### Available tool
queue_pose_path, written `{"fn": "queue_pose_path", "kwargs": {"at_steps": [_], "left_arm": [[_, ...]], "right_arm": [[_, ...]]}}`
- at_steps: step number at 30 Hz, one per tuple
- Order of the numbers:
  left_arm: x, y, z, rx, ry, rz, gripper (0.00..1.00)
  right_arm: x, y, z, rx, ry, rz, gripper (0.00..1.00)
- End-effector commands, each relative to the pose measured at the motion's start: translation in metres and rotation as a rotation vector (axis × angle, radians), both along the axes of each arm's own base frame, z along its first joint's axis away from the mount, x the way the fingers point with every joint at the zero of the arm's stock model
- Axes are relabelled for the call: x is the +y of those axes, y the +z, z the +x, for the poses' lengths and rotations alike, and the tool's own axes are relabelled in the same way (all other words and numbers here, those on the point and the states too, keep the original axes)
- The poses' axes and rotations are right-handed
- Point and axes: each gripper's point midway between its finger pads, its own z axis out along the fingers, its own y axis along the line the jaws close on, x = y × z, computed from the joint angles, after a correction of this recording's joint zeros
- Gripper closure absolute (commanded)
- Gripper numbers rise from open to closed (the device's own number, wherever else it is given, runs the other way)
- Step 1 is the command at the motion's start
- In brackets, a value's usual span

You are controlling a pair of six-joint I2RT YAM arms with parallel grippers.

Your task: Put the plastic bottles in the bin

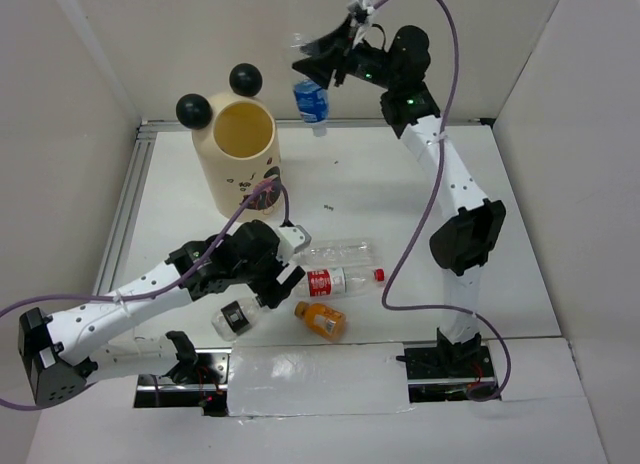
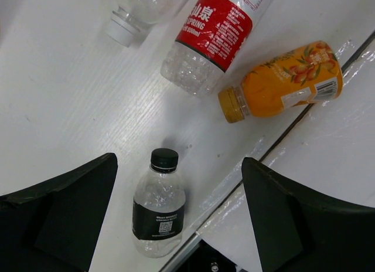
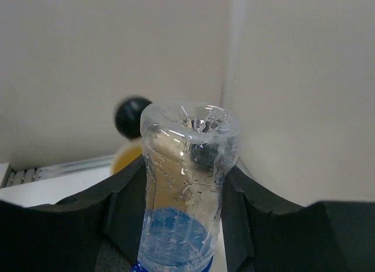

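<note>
Lab robot cell, white table (image 1: 370,189) boxed by plain white panels (image 1: 70,74), aluminium rail (image 1: 122,219) along its edge

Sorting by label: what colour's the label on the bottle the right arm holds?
Blue; the bottle shows best in the top external view.

Five bottles are in sight: one blue-label bottle (image 1: 311,102), one plain clear bottle (image 1: 337,252), one red-label bottle (image 1: 335,281), one short orange bottle (image 1: 321,320) and one black-label bottle (image 1: 238,317). There is one bin (image 1: 235,179), with two black balls (image 1: 194,110) on its rim. Two arms, the left arm (image 1: 120,304) and the right arm (image 1: 455,179), carry one tool each: the left tool (image 2: 179,210) and the right tool (image 3: 184,207). Two purple cables (image 1: 415,244) show, one per arm
</note>
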Motion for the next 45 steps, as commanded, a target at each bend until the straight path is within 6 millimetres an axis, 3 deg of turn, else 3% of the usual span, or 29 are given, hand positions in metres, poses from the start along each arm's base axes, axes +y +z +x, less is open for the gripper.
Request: {"fn": "queue_pose_path", "kwargs": {"at_steps": [1, 5, 7, 11, 16, 20, 23, 24, 25, 27, 28, 29, 32, 35, 39, 41, 43, 44, 45], "left_arm": [[0.003, 0.013, -0.013, 0.047, 0.032, -0.009, 0.0], [0.003, 0.022, -0.022, 0.096, 0.075, -0.052, 0.0], [0.005, 0.022, -0.029, 0.135, 0.096, -0.055, 0.0], [0.008, 0.027, -0.037, 0.152, 0.117, -0.062, 0.0], [0.014, 0.032, -0.041, 0.163, 0.125, -0.056, 0.0], [0.017, 0.035, -0.044, 0.165, 0.125, -0.052, 0.0], [0.017, 0.035, -0.044, 0.165, 0.125, -0.052, 0.0], [0.017, 0.035, -0.044, 0.165, 0.125, -0.052, 0.0], [0.018, 0.032, -0.041, 0.163, 0.134, -0.037, 0.0], [0.016, 0.034, -0.035, 0.138, 0.139, -0.035, 0.0], [0.017, 0.034, -0.033, 0.129, 0.146, -0.03, 0.0], [0.015, 0.03, -0.028, 0.119, 0.145, -0.007, 0.0], [0.01, 0.028, -0.021, 0.095, 0.092, 0.03, 0.0], [0.001, 0.021, -0.013, 0.101, 0.036, 0.078, 0.0], [-0.005, 0.007, -0.006, 0.114, -0.011, 0.108, 0.0], [-0.003, -0.003, -0.005, 0.114, -0.032, 0.12, 0.0], [-0.003, -0.005, -0.002, 0.104, -0.057, 0.121, 0.0], [0.002, -0.013, 0.001, 0.116, -0.052, 0.145, 0.0], [-0.002, -0.017, 0.001, 0.123, -0.071, 0.147, 0.0]], "right_arm": [[0.056, 0.06, -0.061, -0.405, 0.148, 0.018, 0.96], [0.099, 0.073, -0.09, -0.57, 0.201, 0.067, 0.99], [0.122, 0.07, -0.102, -0.604, 0.23, 0.087, 0.99], [0.149, 0.049, -0.11, -0.588, 0.289, 0.087, 0.99], [0.164, 0.005, -0.093, -0.562, 0.302, 0.104, 1.0], [0.169, -0.02, -0.087, -0.58, 0.348, 0.097, 0.92], [0.171, -0.025, -0.089, -0.602, 0.369, 0.09, 0.85], [0.171, -0.026, -0.091, -0.606, 0.38, 0.086, 0.81], [0.172, -0.029, -0.092, -0.607, 0.391, 0.075, 0.61], [0.171, -0.031, -0.09, -0.614, 0.381, 0.048, 0.36], [0.174, -0.03, -0.096, -0.628, 0.392, 0.037, 0.18], [0.173, -0.029, -0.096, -0.639, 0.386, 0.023, 0.09], [0.169, -0.025, -0.099, -0.657, 0.382, -0.03, 0.02], [0.152, -0.013, -0.095, -0.651, 0.346, -0.064, 0.01], [0.115, 0.007, -0.084, -0.622, 0.282, -0.118, 0.01], [0.092, 0.013, -0.065, -0.587, 0.196, -0.144, 0.04], [0.069, 0.02, -0.053, -0.521, 0.103, -0.174, 0.1], [0.042, 0.025, -0.026, -0.468, -0.04, -0.186, 0.36], [0.023, 0.024, -0.008, -0.397, -0.144, -0.193, 0.55]]}}
